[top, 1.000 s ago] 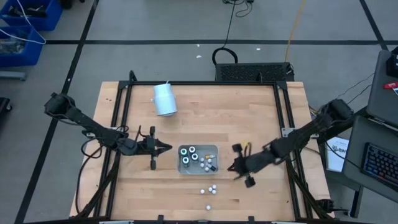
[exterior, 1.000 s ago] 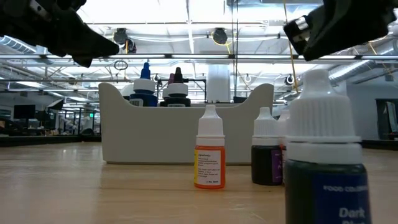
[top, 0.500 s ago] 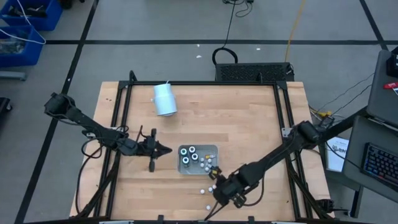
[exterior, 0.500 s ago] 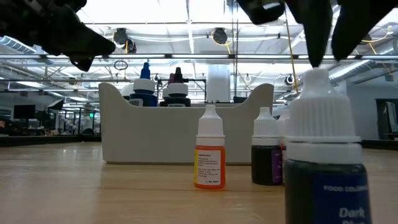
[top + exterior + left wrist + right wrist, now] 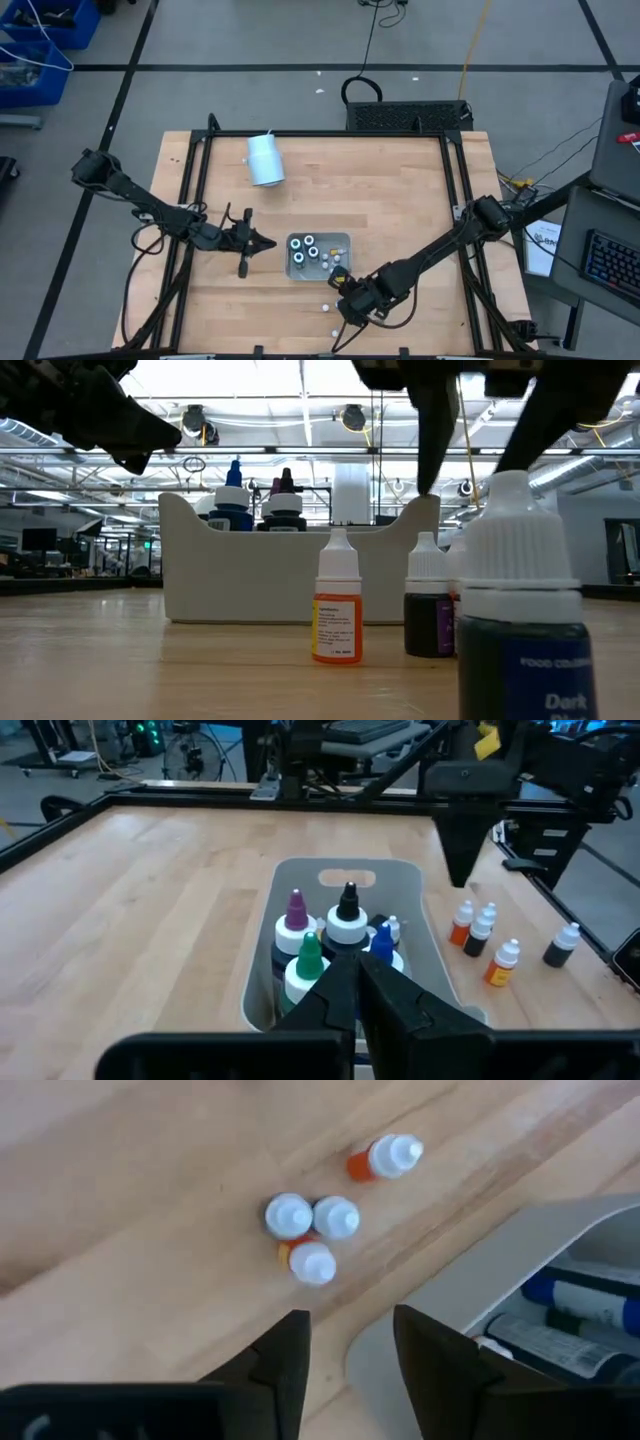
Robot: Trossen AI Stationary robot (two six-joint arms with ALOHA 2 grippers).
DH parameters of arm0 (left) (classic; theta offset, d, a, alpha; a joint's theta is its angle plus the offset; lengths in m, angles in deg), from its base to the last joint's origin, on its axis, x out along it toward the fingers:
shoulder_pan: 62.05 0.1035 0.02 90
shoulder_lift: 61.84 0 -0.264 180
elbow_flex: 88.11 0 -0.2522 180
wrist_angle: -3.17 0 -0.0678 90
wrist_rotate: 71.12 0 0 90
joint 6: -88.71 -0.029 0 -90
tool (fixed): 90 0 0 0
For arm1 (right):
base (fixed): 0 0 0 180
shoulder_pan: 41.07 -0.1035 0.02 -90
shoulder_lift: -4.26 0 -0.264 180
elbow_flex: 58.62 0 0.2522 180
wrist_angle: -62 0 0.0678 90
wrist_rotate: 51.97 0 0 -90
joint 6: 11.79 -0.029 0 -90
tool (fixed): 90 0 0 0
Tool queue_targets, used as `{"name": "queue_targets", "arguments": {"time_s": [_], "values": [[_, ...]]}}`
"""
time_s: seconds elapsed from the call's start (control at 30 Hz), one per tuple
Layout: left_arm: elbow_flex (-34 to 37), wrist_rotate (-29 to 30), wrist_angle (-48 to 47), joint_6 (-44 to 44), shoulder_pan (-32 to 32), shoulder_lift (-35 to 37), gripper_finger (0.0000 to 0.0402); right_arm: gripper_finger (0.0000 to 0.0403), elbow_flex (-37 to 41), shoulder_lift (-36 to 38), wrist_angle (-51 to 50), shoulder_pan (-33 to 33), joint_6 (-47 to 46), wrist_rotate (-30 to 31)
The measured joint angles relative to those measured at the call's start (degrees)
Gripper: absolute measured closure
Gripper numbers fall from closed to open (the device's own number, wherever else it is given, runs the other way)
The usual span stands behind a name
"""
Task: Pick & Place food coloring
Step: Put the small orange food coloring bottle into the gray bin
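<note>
High view: right claw (image 5: 345, 303) fingers apart, empty, above small white-capped food coloring bottles (image 5: 326, 306) just beside grey rectangular plastic tray (image 5: 343, 240); left claw (image 5: 268, 240) pinched closed, near tray's opposite side.

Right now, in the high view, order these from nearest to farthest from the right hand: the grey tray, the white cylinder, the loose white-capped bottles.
1. Loose white-capped bottles, beside the right hand, near the table's front.
2. Grey tray, just behind it, mid-table.
3. White cylinder, far back on the left.
</note>
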Motion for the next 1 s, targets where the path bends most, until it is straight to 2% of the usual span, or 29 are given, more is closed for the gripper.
{"name": "queue_targets", "arguments": {"time_s": [0.2,0.67,1.0], "values": [[0.00,0.06,-1.05,0.17,0.00,-0.04,0.0382,0.0276,0.69,-1.20,3.51,-0.19,2.83,-0.48],[0.00,0.13,-1.29,0.46,0.00,-0.02,0.0391,0.0277,0.77,-5.31,6.00,-0.09,3.20,-4.58],[0.00,0.13,-1.36,0.61,0.00,-0.02,0.0381,0.0278,0.79,-7.45,5.72,0.31,1.91,-4.53]]}}
